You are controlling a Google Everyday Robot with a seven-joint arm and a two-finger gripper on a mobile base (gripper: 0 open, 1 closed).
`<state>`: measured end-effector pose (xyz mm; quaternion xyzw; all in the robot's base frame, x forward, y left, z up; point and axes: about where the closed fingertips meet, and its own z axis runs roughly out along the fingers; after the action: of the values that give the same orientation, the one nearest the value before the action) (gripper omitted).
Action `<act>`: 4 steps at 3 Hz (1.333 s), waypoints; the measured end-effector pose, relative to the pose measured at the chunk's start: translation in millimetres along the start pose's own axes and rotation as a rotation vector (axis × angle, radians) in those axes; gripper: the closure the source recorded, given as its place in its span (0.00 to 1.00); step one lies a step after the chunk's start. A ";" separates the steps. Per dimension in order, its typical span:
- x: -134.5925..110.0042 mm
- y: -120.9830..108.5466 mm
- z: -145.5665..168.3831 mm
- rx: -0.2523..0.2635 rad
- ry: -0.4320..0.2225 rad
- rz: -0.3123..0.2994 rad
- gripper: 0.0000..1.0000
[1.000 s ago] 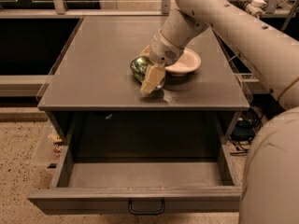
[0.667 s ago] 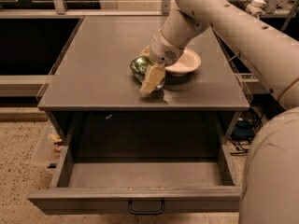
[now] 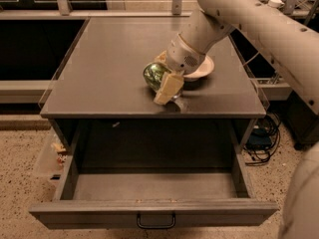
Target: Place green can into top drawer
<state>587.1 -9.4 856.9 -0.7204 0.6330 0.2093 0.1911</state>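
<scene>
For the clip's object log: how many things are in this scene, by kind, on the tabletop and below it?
shiny green drink can: 1, on the flat grey tabletop, with the end effector at it
cream round bowl: 1, beside the can
wide grey drawer: 1, pulled open
Total: 3

Single camera view, set high in front of the flat grey tabletop [image 3: 99, 59], facing forward and down at moderate range. The wide shallow grey top drawer [image 3: 209, 217] fills the lower frame. The white arm [image 3: 249, 14] enters from the upper right; its gripper [image 3: 162, 81] sits mid-frame at the mottled green can [image 3: 153, 73].
</scene>
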 end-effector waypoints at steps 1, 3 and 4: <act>-7.1 59.4 -26.4 -0.014 -0.019 0.071 1.00; -9.5 173.4 -34.3 0.012 -0.190 0.245 1.00; 6.0 202.8 -13.0 0.079 -0.287 0.299 1.00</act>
<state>387.3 -46.9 862.4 -0.5732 0.7069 0.3106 0.2742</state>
